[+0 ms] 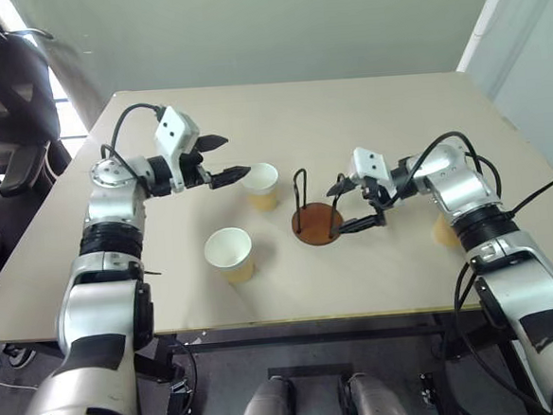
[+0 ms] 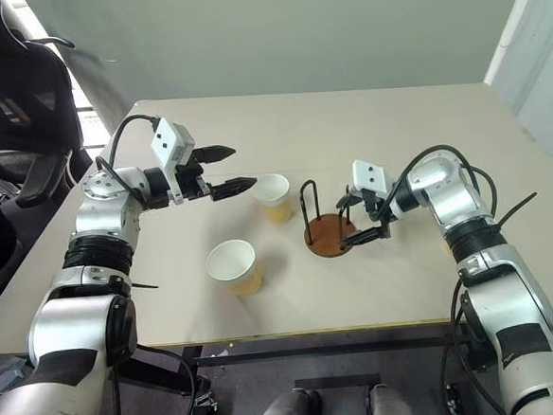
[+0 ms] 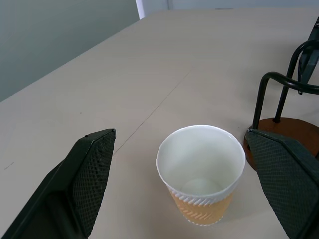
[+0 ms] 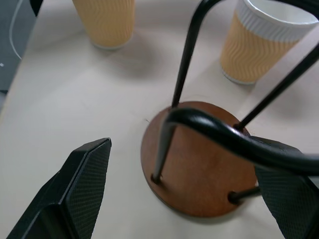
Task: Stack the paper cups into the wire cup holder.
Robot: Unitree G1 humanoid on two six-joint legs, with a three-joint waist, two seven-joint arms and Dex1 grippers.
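On the beige table (image 1: 364, 106), the left gripper (image 1: 222, 159) hangs with fingers spread wide and empty, just at nine o'clock of an upright paper cup (image 1: 261, 186); a second paper cup (image 1: 229, 253) stands at seven o'clock of that one. The wire cup holder (image 1: 316, 219) sits empty at centre, and the right gripper (image 1: 354, 204), at its three o'clock, is released with its fingers straddling the brown base. A third cup (image 1: 443, 231) peeks out behind the right arm

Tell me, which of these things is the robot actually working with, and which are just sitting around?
Part of the job:
- far paper cup, in front of the open left claw
- near paper cup
- third paper cup, partly hidden behind the right arm
- wire cup holder, no cup in it, by the open right claw

Just lying about:
- black chair beside the table
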